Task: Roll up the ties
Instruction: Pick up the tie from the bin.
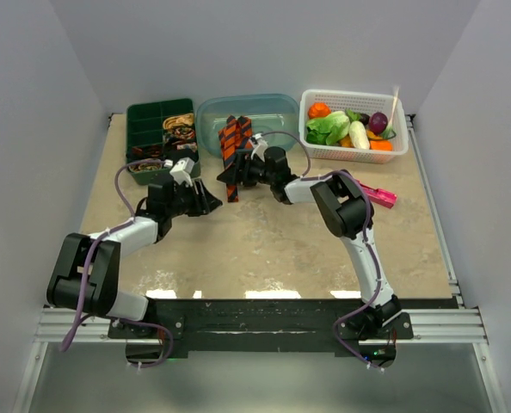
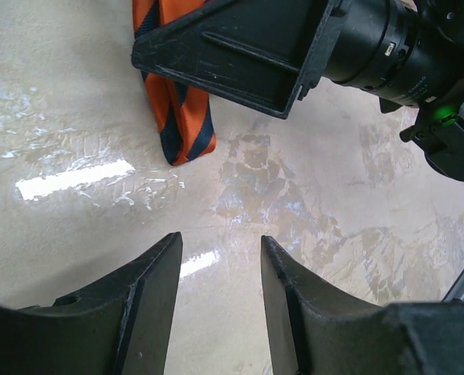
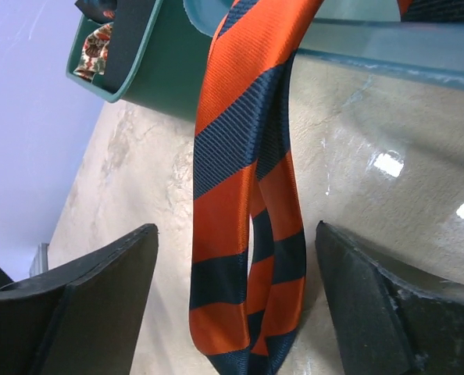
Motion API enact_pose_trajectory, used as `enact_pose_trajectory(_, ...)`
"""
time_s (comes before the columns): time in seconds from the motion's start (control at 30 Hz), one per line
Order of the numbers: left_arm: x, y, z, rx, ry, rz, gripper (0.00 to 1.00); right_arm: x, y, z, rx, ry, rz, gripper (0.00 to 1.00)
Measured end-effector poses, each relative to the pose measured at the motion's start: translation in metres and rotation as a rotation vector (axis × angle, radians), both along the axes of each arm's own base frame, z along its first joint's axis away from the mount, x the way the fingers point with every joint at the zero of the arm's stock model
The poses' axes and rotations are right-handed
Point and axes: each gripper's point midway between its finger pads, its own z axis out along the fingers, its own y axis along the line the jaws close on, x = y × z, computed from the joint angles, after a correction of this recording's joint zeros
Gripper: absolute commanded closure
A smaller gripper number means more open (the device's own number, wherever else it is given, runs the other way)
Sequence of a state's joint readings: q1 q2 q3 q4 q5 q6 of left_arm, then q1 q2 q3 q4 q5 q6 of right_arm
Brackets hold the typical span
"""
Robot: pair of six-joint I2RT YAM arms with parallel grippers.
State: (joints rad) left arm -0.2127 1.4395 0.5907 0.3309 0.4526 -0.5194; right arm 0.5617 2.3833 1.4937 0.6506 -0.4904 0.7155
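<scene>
The orange striped tie (image 3: 240,156) hangs doubled over the front rim of the teal bin (image 3: 372,43). Its folded lower end trails down onto the table (image 1: 264,249) in the upper middle of the top view. Draped this way, the loose end sits clear of the bin and can be reached from the side, which is probably why the arms work here and not inside the bin.

The right gripper (image 3: 236,234) has its fingers spread wide on either side of the hanging fold. In the right wrist view the tie runs down the centre of the frame, with a clear gap to the finger at lower left and another to the finger at lower right, so nothing is pinched. It looks set to close on the doubled end.

The left gripper (image 2: 220,237) is low over bare table, its fingers partly apart and holding nothing. The tie's tip lies in the upper left of its view, well ahead of the fingertips and partly behind the right arm's black finger. It seems to be waiting to steady the fabric.

Coiled ties (image 1: 180,129) fill compartments of the green box (image 3: 177,70) at the upper left, likely where finished rolls go
</scene>
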Motion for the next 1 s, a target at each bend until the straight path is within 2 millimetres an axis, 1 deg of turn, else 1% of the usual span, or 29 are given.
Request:
enact_pose_trajectory(0.1,0.001,0.005,0.0,0.005,-0.001,0.011,0.51,-0.003,0.0,0.0,0.008,0.004,0.016,0.28)
enact_pose_trajectory(0.13,0.002,0.006,0.0,0.005,-0.001,0.014,0.51,-0.005,0.0,0.0,0.016,0.005,0.024,0.35)
enact_pose_trajectory(0.2,0.002,0.008,0.0,0.005,0.0,0.019,0.51,-0.01,-0.002,-0.002,0.032,0.018,0.043,0.4)
enact_pose_trajectory(0.23,0.001,0.009,-0.001,0.005,0.001,0.02,0.51,-0.013,-0.003,-0.003,0.04,0.026,0.05,0.41)
enact_pose_trajectory(0.3,-0.001,0.01,-0.004,0.005,0.009,0.022,0.51,-0.018,-0.005,-0.004,0.059,0.04,0.068,0.45)
enact_pose_trajectory(0.4,-0.004,0.012,-0.009,0.004,0.022,0.022,0.51,-0.023,-0.006,-0.005,0.082,0.054,0.089,0.53)
enact_pose_trajectory(0.5,-0.007,0.012,-0.011,0.0,0.027,0.018,0.51,-0.023,-0.006,-0.006,0.096,0.065,0.092,0.63)
enact_pose_trajectory(0.53,-0.007,0.012,-0.011,-0.002,0.028,0.017,0.51,-0.024,-0.006,-0.005,0.099,0.07,0.093,0.64)
enact_pose_trajectory(0.6,-0.009,0.012,-0.013,-0.004,0.033,0.015,0.51,-0.025,-0.006,-0.004,0.106,0.075,0.099,0.73)
enact_pose_trajectory(0.67,-0.01,0.011,-0.013,-0.01,0.037,0.013,0.51,-0.026,-0.005,-0.003,0.111,0.081,0.101,0.78)
enact_pose_trajectory(0.77,-0.008,0.012,-0.009,-0.027,0.033,0.021,0.51,-0.026,-0.005,-0.002,0.12,0.099,0.097,0.88)
enact_pose_trajectory(0.8,-0.007,0.013,-0.007,-0.035,0.028,0.024,0.5,-0.026,-0.005,-0.001,0.124,0.107,0.093,0.9)
enact_pose_trajectory(0.87,-0.005,0.013,0.001,-0.06,0.014,0.034,0.49,-0.024,-0.005,0.002,0.137,0.129,0.078,0.95)
enact_pose_trajectory(0.9,-0.004,0.013,0.005,-0.076,0.006,0.038,0.47,-0.023,-0.005,0.006,0.143,0.132,0.067,0.96)
enact_pose_trajectory(0.97,-0.003,0.012,0.012,-0.105,-0.01,0.041,0.44,-0.02,-0.006,0.019,0.167,0.145,0.039,0.98)
enact_pose_trajectory(1.0,-0.002,0.011,0.016,-0.122,-0.017,0.04,0.42,-0.019,-0.007,0.029,0.181,0.147,0.023,1.0)
